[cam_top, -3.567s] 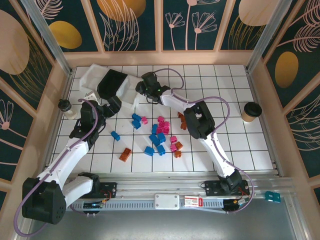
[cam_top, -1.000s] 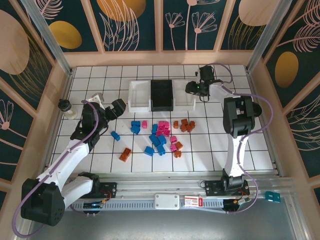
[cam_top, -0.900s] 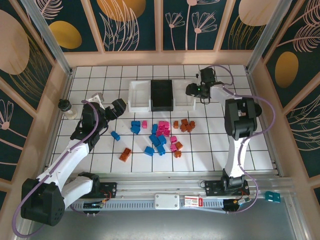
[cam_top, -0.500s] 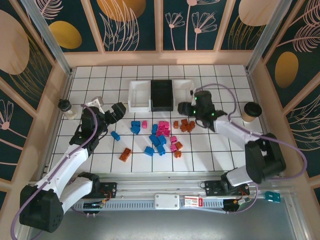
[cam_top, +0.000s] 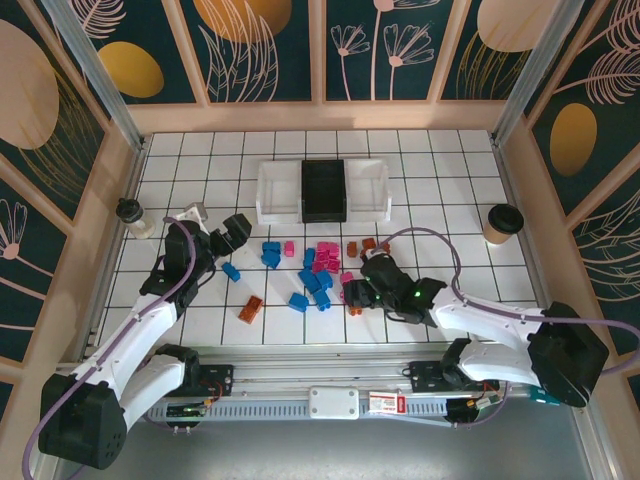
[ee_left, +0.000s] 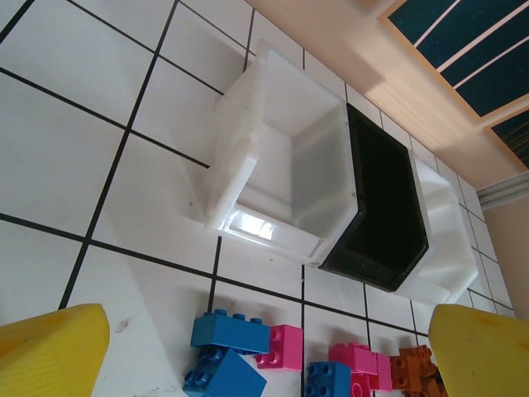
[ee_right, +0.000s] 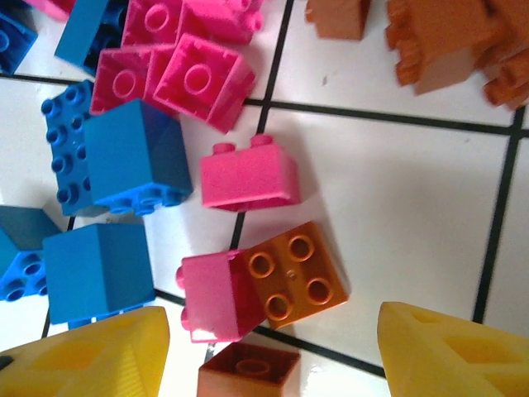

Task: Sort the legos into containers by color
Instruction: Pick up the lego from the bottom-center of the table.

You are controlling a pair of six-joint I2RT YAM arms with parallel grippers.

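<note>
Bricks (cam_top: 322, 268) look light, hard and slick; right gripper (ee_right: 269, 335), fingers spread, hovers over the orange brick (ee_right: 293, 271), so pinch its flat sides. Left gripper (ee_left: 264, 351) spread too.

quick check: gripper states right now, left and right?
left gripper: open, holding nothing.
right gripper: open, holding nothing, fingers either side of pink and orange-brown legos on the table.

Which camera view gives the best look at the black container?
The left wrist view: the black container is close and large, its inner walls visible. The top external view shows it small, from above.
</note>
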